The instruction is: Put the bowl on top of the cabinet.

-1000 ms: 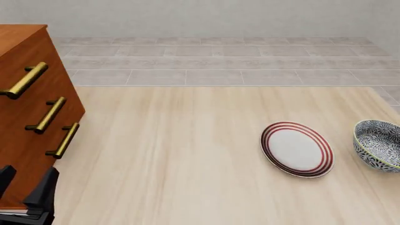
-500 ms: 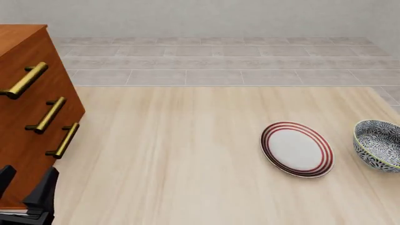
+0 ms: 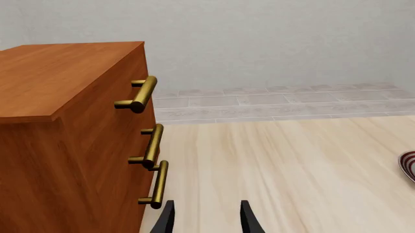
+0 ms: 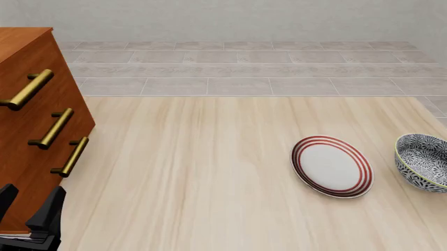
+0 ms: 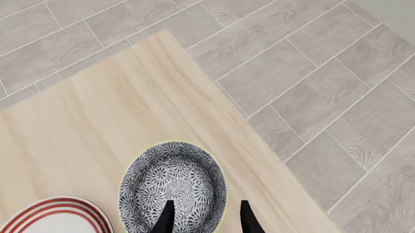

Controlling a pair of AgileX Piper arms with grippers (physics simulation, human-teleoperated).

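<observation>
Right wrist view first: our right gripper (image 5: 203,217) hangs above the bowl (image 5: 172,185), its two fingers parted and holding nothing. That bowl sits upright by the right edge of the desk (image 4: 202,172), just beside the plate (image 4: 332,166) — apart from it. Our left gripper (image 3: 203,218) is likewise spread and empty, low beside the cabinet (image 3: 71,141), which stands at the desk's left edge — well apart from the bowl.
</observation>
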